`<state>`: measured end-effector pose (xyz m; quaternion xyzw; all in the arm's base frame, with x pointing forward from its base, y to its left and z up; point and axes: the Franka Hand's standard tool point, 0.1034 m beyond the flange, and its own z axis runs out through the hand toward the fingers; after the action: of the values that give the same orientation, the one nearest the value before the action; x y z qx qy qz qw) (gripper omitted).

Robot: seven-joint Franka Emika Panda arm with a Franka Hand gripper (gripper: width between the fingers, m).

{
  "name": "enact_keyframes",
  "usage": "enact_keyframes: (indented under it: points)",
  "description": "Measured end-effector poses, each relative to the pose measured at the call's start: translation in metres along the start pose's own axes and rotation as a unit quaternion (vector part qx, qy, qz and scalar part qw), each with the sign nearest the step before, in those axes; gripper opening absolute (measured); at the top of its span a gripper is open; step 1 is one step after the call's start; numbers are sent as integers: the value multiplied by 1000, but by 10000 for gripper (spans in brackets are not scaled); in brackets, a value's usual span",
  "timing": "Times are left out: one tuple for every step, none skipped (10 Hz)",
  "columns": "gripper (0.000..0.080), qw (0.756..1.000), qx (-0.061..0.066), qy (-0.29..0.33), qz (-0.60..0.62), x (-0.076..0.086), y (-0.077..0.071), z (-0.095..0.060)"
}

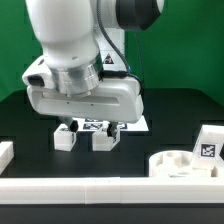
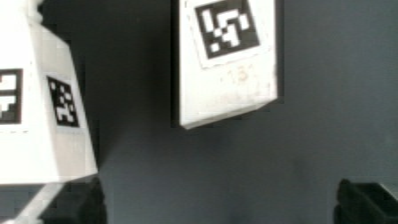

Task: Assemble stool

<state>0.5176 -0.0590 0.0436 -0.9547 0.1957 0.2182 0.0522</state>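
The round white seat disc (image 1: pixel 183 163) lies on the black table at the exterior view's lower right, with one tagged white leg (image 1: pixel 210 143) standing in it. Two more white legs (image 1: pixel 66 139) (image 1: pixel 103 139) lie side by side under the arm. My gripper (image 1: pixel 87 129) hangs just above them, open and empty. In the wrist view, one tagged leg (image 2: pixel 228 62) lies ahead on the dark table and another (image 2: pixel 39 110) lies to one side. The dark fingertips (image 2: pixel 64 204) stand wide apart, with my gripper (image 2: pixel 217 206) holding nothing between them.
The marker board (image 1: pixel 128 124) lies behind the two legs, mostly hidden by the arm. A long white border bar (image 1: pixel 90 189) runs along the table's front edge. Another white border piece (image 1: pixel 5 152) shows at the exterior view's left. A green wall stands behind.
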Motion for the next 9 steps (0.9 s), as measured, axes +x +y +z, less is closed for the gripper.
enact_keyframes:
  points:
    - [648,1000,-1,-12,-4,2,-2,0]
    - [648,999,1,-43,-6,-6,-1,4]
    - [648,998,2,-65,-3,-11,3,6]
    - [648,994,1,-105,2,-15,6,7]
    - [648,991,-1,-135,7,-14,8,9]
    - [648,988,-4,-151,18,-18,7,13]
    - [648,982,-5,-186,16,-26,5,14]
    - [648,984,-5,-176,8,-21,-1,16]
    - [648,984,-2,-175,-10,-22,-7,15]
